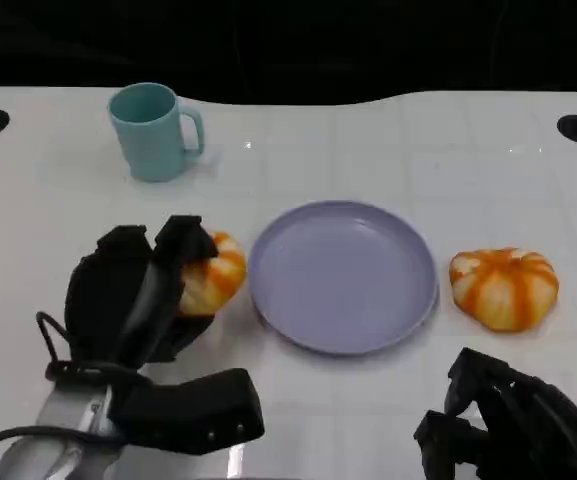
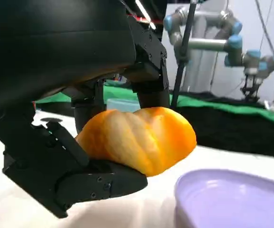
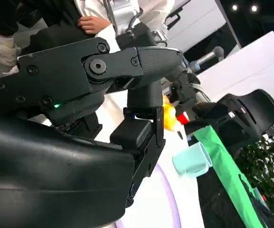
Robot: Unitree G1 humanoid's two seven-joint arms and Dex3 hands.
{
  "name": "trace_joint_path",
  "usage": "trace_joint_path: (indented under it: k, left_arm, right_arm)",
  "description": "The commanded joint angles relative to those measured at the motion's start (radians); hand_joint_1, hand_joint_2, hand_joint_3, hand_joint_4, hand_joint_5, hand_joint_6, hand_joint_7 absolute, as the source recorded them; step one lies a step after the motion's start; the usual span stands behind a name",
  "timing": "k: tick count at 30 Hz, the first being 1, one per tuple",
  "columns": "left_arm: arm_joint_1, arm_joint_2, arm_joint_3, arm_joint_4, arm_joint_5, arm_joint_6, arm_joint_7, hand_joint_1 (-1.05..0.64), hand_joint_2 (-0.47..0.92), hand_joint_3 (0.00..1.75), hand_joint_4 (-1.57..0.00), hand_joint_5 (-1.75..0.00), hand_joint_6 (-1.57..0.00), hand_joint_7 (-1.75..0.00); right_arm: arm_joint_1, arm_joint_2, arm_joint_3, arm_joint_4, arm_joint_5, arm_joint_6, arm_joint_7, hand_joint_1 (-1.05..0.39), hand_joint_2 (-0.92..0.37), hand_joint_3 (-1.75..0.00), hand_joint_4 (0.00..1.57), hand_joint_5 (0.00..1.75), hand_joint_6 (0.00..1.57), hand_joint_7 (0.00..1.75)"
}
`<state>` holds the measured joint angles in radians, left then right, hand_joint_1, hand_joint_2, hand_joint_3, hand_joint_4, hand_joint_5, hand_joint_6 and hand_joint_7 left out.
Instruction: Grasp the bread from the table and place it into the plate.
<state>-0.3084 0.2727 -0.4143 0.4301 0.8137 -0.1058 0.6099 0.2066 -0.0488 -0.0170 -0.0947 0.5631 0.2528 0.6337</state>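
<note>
Left hand (image 1: 133, 295) fingers (image 2: 148, 80) clamped on bread (image 2: 139, 137) beside plate (image 1: 343, 275); lift clear of rim, carry over centre, then release; right hand (image 1: 513, 425) fingers curled, holding nothing

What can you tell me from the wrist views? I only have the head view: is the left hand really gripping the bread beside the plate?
Observer: Yes. The left hand grips the bread, with fingers pressing it from above and another lying under it.
Operator: Anything beyond the table?
Observer: A grey robot arm with blue joints stands behind a green-covered surface.
Operator: And the right wrist view?
Observer: A person's hand shows past the right hand, which holds nothing.
</note>
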Motion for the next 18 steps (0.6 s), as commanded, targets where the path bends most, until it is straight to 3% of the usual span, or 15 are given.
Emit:
trace_joint_path:
  k: [1,18]
  left_arm:
    - [-0.046,-0.018,0.014,-0.005,-0.010,-0.033,0.014,-0.09,0.35,1.27,-0.93,-1.75,-0.73,-1.75]
    - [-0.287,-0.119,-0.080,0.300,0.005,-0.191,0.009,-0.09,0.27,1.28,-0.95,-1.75,-0.76,-1.75]
  right_arm:
    - [0.006,-0.016,-0.007,-0.008,0.000,0.003,-0.005,-0.73,-0.92,-0.23,0.87,1.61,0.78,1.30]
    - [0.014,-0.023,0.002,-0.018,-0.006,0.015,-0.006,-0.73,-0.92,-0.22,0.87,1.60,0.77,1.32]
